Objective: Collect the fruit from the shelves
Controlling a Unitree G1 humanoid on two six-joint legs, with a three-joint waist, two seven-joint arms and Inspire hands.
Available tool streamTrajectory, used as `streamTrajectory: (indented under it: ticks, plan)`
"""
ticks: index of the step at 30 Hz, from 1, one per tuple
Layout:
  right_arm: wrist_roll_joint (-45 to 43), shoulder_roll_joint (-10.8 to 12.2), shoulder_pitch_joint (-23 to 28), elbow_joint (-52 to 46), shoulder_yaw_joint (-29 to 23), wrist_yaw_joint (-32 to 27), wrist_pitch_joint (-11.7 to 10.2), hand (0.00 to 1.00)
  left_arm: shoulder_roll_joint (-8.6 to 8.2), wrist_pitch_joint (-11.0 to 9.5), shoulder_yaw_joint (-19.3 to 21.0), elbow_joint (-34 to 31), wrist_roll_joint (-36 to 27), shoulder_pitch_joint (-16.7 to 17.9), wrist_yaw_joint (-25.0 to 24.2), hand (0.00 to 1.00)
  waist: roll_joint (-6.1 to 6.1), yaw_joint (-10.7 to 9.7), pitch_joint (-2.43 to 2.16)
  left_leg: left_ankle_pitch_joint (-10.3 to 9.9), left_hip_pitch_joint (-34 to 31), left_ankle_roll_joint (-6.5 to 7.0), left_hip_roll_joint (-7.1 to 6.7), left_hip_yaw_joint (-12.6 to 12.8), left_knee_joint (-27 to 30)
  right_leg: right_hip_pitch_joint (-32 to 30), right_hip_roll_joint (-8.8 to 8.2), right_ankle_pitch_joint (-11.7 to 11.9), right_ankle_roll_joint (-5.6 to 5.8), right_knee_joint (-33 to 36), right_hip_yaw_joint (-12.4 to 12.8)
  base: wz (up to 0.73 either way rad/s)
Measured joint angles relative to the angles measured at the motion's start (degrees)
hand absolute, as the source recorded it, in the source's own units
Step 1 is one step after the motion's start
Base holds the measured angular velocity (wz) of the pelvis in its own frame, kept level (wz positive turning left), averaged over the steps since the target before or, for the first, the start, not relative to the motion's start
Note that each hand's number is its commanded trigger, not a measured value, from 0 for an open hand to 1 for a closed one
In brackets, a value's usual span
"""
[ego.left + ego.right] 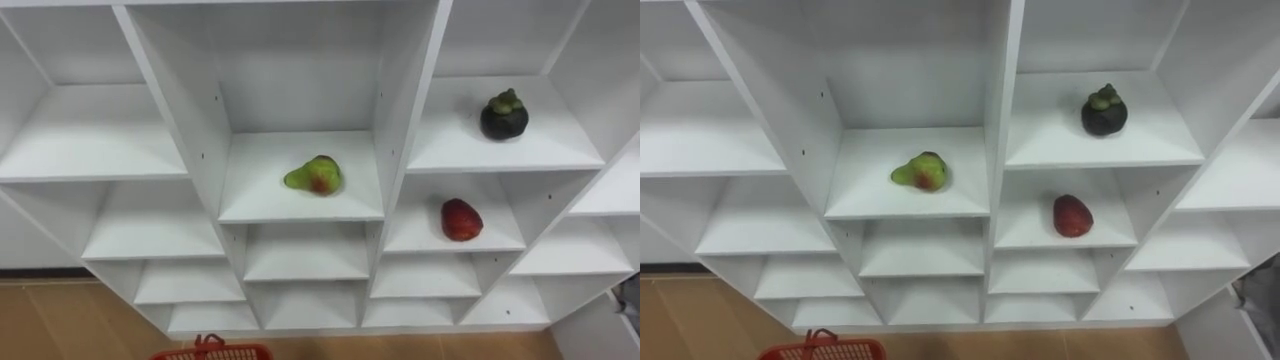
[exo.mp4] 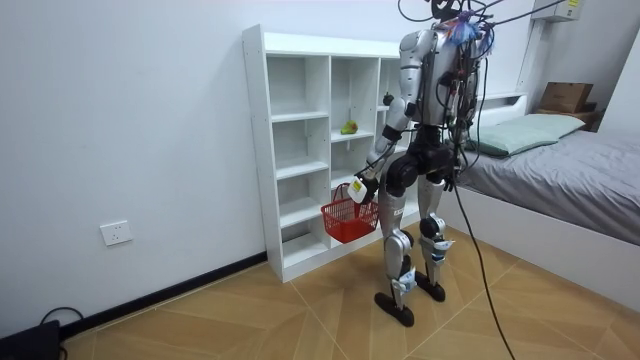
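A white closet (image 1: pixel 400 120) of open compartments stands before me. A green pear with a red blush (image 1: pixel 315 176) lies in the middle compartment. One column to the right, a dark mangosteen (image 1: pixel 504 116) sits on the upper shelf and a red fruit (image 1: pixel 461 219) on the shelf below it. A red basket (image 2: pixel 350 215) hangs from my left hand (image 2: pixel 361 189), whose fingers are curled on its handle; the basket's rim (image 1: pixel 212 350) shows at the bottom edge of the eye views. Grey bedding peeks in at the lower right edge.
In the room view I stand upright facing the closet (image 2: pixel 300 150) on a wooden floor. A bed (image 2: pixel 560 170) lies at the room view's right, beside me. The closet's other compartments hold nothing.
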Motion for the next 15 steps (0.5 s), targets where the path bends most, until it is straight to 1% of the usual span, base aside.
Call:
streamTrajectory:
  ticks: [6,8,10,12,13,15]
  plan:
    - [0.1,-0.1,0.2,-0.7,0.9,-1.2,-1.2,0.00,0.15,-0.4,0.0,0.8,0.0,-0.3,0.2,1.00,-0.05,-0.1,0.08,0.0,0.3,0.00,0.01,0.0,0.0,0.3,-0.03,0.0,0.01,0.0,-0.1,0.00]
    - [0.1,-0.1,0.3,-2.3,0.8,-1.9,-1.1,0.00,0.21,-0.4,-0.3,0.7,0.0,-0.3,0.3,1.00,-0.12,-0.1,0.16,0.0,0.2,0.00,0.01,0.0,0.0,0.2,-0.02,0.0,0.01,0.1,-0.1,0.00]
    - [-0.4,-0.1,0.9,-6.4,0.7,-2.5,-1.1,0.00,0.18,-0.4,-0.4,0.7,0.0,-0.3,0.3,1.00,-0.01,-0.2,0.18,0.0,0.1,0.00,0.02,0.0,0.0,0.0,0.03,0.1,0.04,0.1,0.1,-0.03]
    - [-1.9,-0.1,2.0,-14.0,0.7,-4.0,-1.2,0.00,-0.03,-0.3,-0.7,-0.1,0.0,-0.2,0.7,1.00,0.13,-0.2,0.12,0.0,-0.4,0.00,0.02,0.1,0.0,-0.5,0.05,0.3,0.07,0.1,0.3,-0.02]
    - [-2.3,-0.1,2.2,-15.9,0.8,-4.3,-1.3,0.00,-0.04,-0.3,-1.1,-0.4,0.0,-0.2,0.8,1.00,0.23,-0.3,0.06,0.0,-0.7,0.00,0.02,0.1,0.1,-0.6,0.04,0.3,0.08,0.0,0.3,0.00]
    - [-2.7,0.0,3.5,-24.5,1.7,-5.8,-1.6,0.00,-0.03,-0.4,-1.3,-0.5,0.0,-0.7,0.9,1.00,0.29,-0.2,-0.06,0.0,-1.0,0.01,0.02,0.2,0.2,-1.1,0.06,0.4,0.06,0.1,0.4,0.00]
